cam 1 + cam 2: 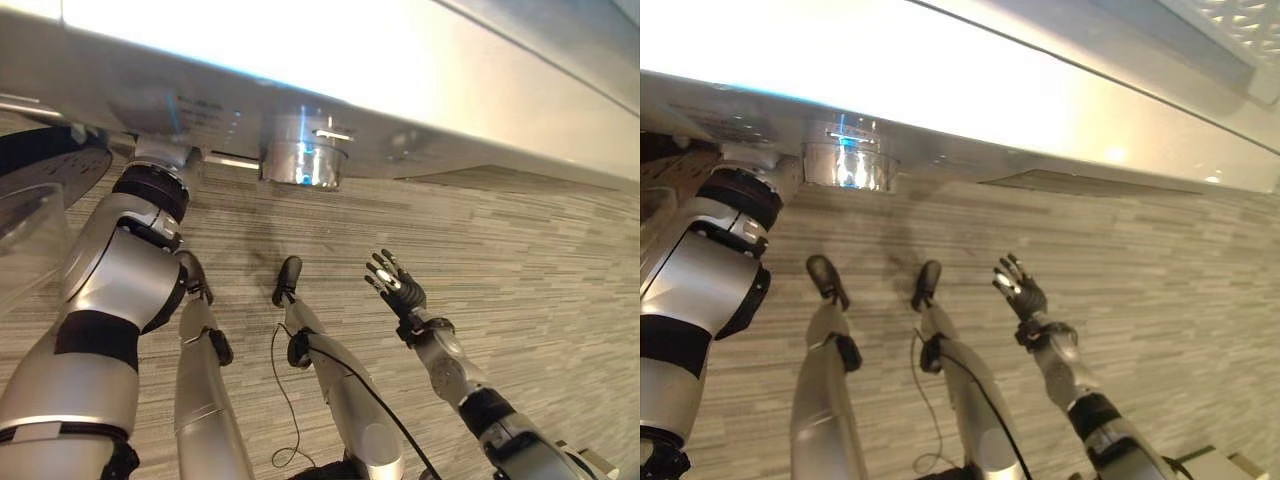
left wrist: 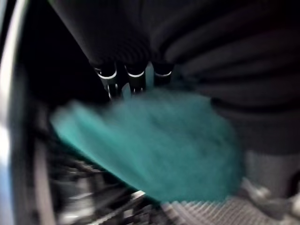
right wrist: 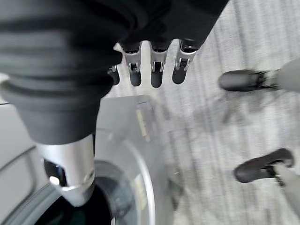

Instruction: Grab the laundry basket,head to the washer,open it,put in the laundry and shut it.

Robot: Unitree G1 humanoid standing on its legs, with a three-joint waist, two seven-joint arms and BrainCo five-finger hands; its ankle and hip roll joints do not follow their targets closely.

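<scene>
**Caller:** Where's the laundry right now?

**Me:** A teal cloth (image 2: 154, 145) sits just below the fingers of my left hand (image 2: 129, 77), inside the dark mouth of the washer (image 1: 330, 70). In the head view my left arm reaches up under the washer's front panel, beside the round silver knob (image 1: 303, 152), and the hand is hidden there.

**Caller:** Are you gripping it?

**Me:** I can't tell. My fingertips point down at the cloth and its top edge comes up to them, but whether they pinch it or it's already loose, the wrist view doesn't settle.

**Caller:** And the other hand?

**Me:** My right hand (image 1: 393, 281) hangs over the striped floor (image 1: 520, 260), fingers spread and relaxed, holding nothing. Its wrist view looks down on the washer's front and its round, dark open mouth.

**Caller:** How will that cloth behave?

**Me:** Soft and light, I'd judge; it'll drape, fold and snag on the door rim rather than slide. Best to pinch a bunched fold near the middle so no tail trails out.

**Caller:** Risk?

**Me:** A corner left hanging over the opening, which would likely catch when the door closes.
</scene>
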